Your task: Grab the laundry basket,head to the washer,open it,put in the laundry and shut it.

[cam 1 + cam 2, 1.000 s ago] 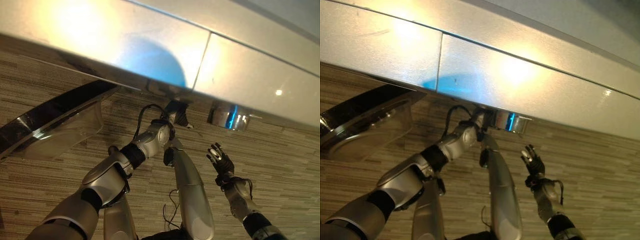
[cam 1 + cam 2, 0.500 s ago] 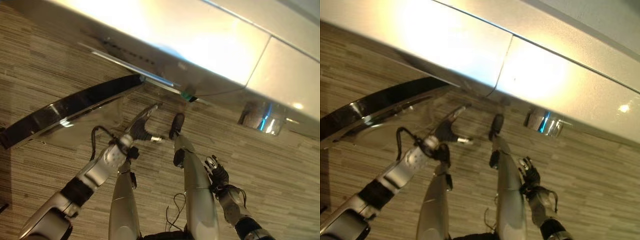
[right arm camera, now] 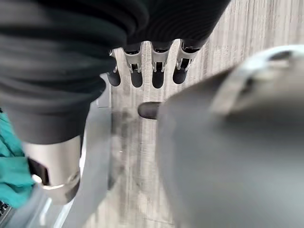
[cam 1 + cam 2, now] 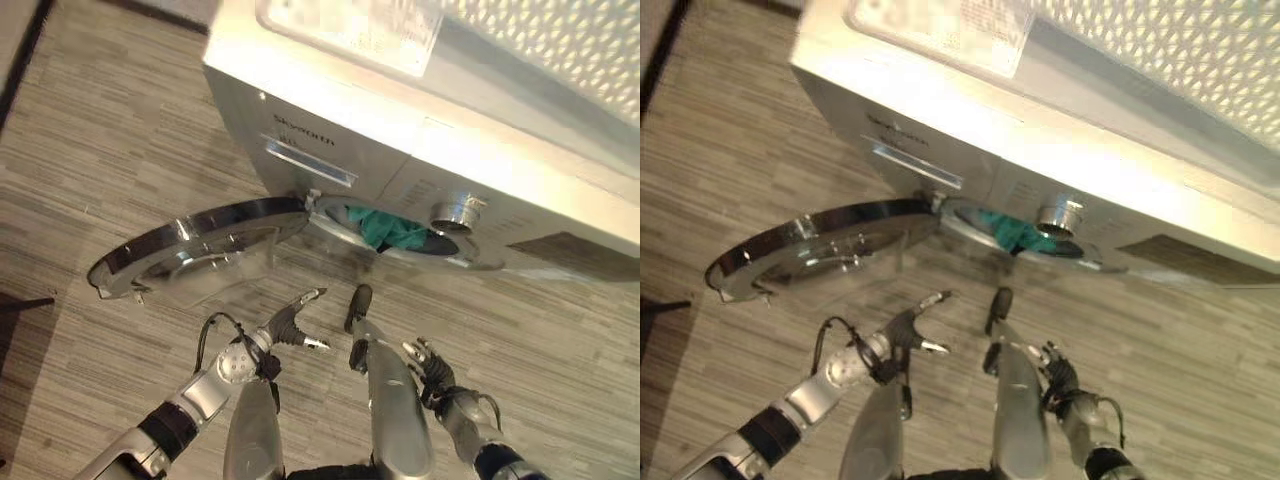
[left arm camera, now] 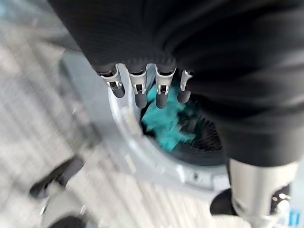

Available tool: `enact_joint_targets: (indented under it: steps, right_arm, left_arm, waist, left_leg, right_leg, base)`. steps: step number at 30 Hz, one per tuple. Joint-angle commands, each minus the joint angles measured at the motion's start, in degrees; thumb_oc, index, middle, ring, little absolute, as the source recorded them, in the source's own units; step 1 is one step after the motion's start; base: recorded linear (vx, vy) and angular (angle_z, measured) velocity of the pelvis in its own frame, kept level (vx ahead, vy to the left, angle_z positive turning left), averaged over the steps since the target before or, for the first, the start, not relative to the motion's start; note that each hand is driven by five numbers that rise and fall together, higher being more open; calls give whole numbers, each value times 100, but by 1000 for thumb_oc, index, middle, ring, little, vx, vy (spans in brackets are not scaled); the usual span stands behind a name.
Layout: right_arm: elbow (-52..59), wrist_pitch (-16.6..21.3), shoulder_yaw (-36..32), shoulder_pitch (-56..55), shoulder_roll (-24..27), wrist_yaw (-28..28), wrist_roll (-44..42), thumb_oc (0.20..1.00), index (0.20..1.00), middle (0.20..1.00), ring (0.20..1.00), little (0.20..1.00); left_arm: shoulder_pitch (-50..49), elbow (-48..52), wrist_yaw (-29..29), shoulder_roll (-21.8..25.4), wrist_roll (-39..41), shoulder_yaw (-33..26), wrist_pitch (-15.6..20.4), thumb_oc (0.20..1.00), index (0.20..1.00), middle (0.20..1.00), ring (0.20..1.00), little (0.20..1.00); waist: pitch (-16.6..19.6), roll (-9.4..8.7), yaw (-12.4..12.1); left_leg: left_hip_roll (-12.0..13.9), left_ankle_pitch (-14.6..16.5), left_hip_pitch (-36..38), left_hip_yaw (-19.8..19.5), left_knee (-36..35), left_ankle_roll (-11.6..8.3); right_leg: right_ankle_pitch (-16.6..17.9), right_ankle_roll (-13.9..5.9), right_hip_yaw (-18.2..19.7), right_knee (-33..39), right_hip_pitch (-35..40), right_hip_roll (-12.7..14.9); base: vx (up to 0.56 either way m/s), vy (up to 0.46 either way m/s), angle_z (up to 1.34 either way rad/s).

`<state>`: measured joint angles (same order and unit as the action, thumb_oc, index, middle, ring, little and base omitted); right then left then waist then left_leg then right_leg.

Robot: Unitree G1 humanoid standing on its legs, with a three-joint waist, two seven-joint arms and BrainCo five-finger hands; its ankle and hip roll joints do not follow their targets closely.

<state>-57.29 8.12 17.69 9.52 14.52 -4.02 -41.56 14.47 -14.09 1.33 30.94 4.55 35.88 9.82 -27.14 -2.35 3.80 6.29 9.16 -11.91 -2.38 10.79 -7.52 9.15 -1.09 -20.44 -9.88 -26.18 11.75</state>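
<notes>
In the upper half of the frame the washer [image 4: 420, 150] stands with its round door [image 4: 195, 250] swung open to the left, and teal laundry [image 4: 390, 228] lies in the drum. Lower centre, the left hand [image 4: 290, 325] and the right hand [image 4: 432, 365] hang with relaxed, straight fingers, holding nothing.

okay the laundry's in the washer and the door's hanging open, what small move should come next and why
Probably reach the left hand to the open washer door and swing it shut: the teal laundry already sits in the drum, and that hand is empty and nearest the door.
</notes>
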Motion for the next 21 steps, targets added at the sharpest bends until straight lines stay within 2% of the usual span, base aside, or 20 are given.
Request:
enact_joint_targets:
  steps: [1, 2, 4, 8, 9, 12, 14, 15, 16, 18, 21]
  right_arm:
    - [-93, -104, 120, -303, -98, -146, 276, 1000, 1000, 1000, 1000, 1000]
    - [-301, -144, -7, -327, -162, -166, 328, 1000, 1000, 1000, 1000, 1000]
    - [-403, -162, -126, -349, -161, -168, 369, 1000, 1000, 1000, 1000, 1000]
    - [-403, -162, -127, -348, -160, -168, 369, 1000, 1000, 1000, 1000, 1000]
    - [-611, -237, -464, -504, -254, -208, 580, 1000, 1000, 1000, 1000, 1000]
    - [-720, -284, -567, -497, -298, -227, 808, 1000, 1000, 1000, 1000, 1000]
    - [-756, -293, -610, -428, -310, -241, 854, 1000, 1000, 1000, 1000, 1000]
    - [-702, -292, -612, -415, -340, -247, 795, 1000, 1000, 1000, 1000, 1000]
    - [-700, -292, -611, -414, -342, -247, 794, 1000, 1000, 1000, 1000, 1000]
    - [-719, -285, -641, -431, -352, -232, 783, 1000, 1000, 1000, 1000, 1000]
    - [-852, -296, -681, -480, -398, -209, 852, 1000, 1000, 1000, 1000, 1000]
  left_arm:
    - [-234, 270, 38, -68, -61, -52, 267, 1000, 1000, 1000, 1000, 1000]
    - [-233, 21, 16, -263, -130, -80, 205, 1000, 1000, 1000, 1000, 1000]
    - [-197, -68, 8, -370, -124, -72, 189, 1000, 1000, 1000, 1000, 1000]
    - [-195, -69, 8, -371, -124, -71, 189, 1000, 1000, 1000, 1000, 1000]
    - [-283, -106, 68, -535, -146, -256, 94, 1000, 1000, 1000, 1000, 1000]
    - [-399, -158, 113, -568, -114, -428, 46, 1000, 1000, 1000, 1000, 1000]
    - [-479, -132, 126, -524, -102, -530, 36, 1000, 1000, 1000, 1000, 1000]
    - [-558, -126, 117, -468, -95, -600, 16, 1000, 1000, 1000, 1000, 1000]
    - [-558, -124, 118, -465, -95, -602, 14, 1000, 1000, 1000, 1000, 1000]
    - [-614, -164, 133, -442, -26, -647, -32, 1000, 1000, 1000, 1000, 1000]
    - [-911, -214, 176, -397, 147, -853, -130, 1000, 1000, 1000, 1000, 1000]
  waist:
    - [477, -112, -116]
    - [728, -37, -172]
    - [837, 19, -182]
    - [829, 21, -181]
    - [1340, 136, -221]
    - [1486, 204, -231]
    - [1541, 280, -242]
    - [1586, 370, -278]
    - [1591, 349, -276]
    - [1703, 397, -355]
    - [2003, 386, -559]
  left_leg:
    - [-400, 1068, 681, 278, 357, 670]
    - [-403, 1038, 1033, 142, 101, 677]
    - [-409, 977, 1216, 118, -45, 668]
    - [-407, 975, 1227, 117, -51, 667]
    - [-722, 863, 1743, -32, -410, 857]
    - [-883, 622, 1965, -84, -729, 994]
    - [-907, 459, 2023, -142, -851, 1070]
    - [-886, 258, 1978, -184, -938, 1134]
    - [-907, 232, 1965, -184, -947, 1134]
    - [-883, 12, 1860, -250, -1067, 1161]
    - [-843, -386, 1695, -303, -1336, 1154]
  right_leg:
    - [591, -954, -111, 788, -43, 317]
    - [500, -964, -114, 789, 172, 361]
    - [478, -982, -169, 826, 365, 406]
    - [478, -983, -172, 829, 376, 404]
    - [516, -1088, -156, 945, 935, 651]
    - [474, -1106, -51, 835, 1088, 740]
    - [512, -1141, 152, 569, 1077, 719]
    - [190, -1045, 463, 180, 1201, 468]
    - [201, -1041, 472, 179, 1181, 489]
    - [-231, -907, 695, -239, 1397, 183]
    - [-772, -767, 758, -560, 1911, -139]
  base:
    - [-88, 162, -12]
    - [-90, 118, -19]
    - [-35, 120, -23]
    - [-28, 104, 1]
    - [-154, 423, 3]
    - [-165, 297, 5]
    - [-179, 159, -24]
    - [-188, 111, -6]
    - [-206, 99, 2]
    - [-129, 38, 9]
    - [-107, -12, 22]
